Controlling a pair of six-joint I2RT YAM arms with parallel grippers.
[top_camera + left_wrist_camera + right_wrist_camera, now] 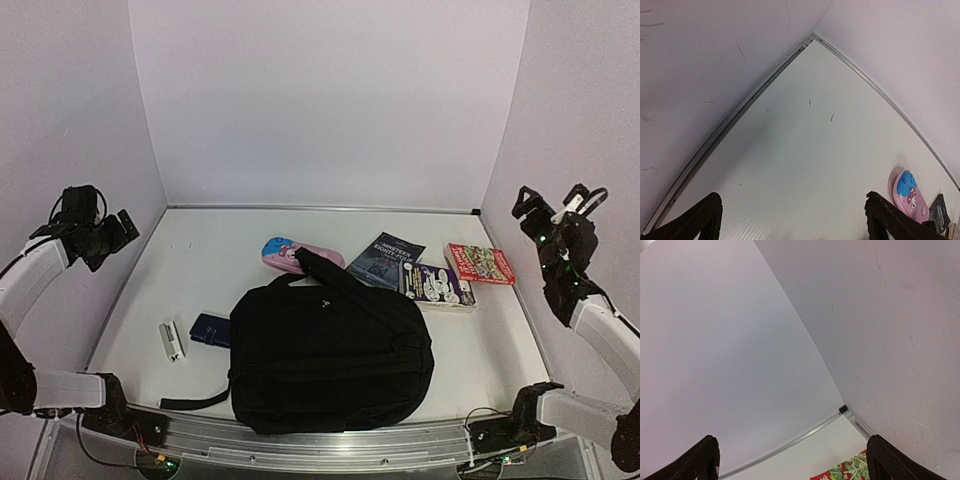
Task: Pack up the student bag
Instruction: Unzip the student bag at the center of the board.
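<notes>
I find the student bag (330, 355) lying flat on the bench (200, 270), at the near middle, close to the front rail between the two arm bases. It is black soft fabric and by far the largest item. It has a small pale logo near its far edge, a shoulder strap running diagonally across its top face and a loose strap (195, 402) trailing off its near left corner. From these views I cannot tell whether its zippers are open or closed.

A dark blue pouch (212, 329) lies just beside the bag's left edge, with a small white object (172, 341) further left. A pink and blue case (300, 255) sits just beyond the bag's far edge. To the far right are three books: a dark one (386, 260), a white and purple one (435, 283) and a red one (480, 263).

The left pincer (118, 232) is raised at the left wall with its fingers wide apart and holds nothing. The right pincer (555, 202) is raised at the right wall, also spread and empty. Both are well apart from the bag.
</notes>
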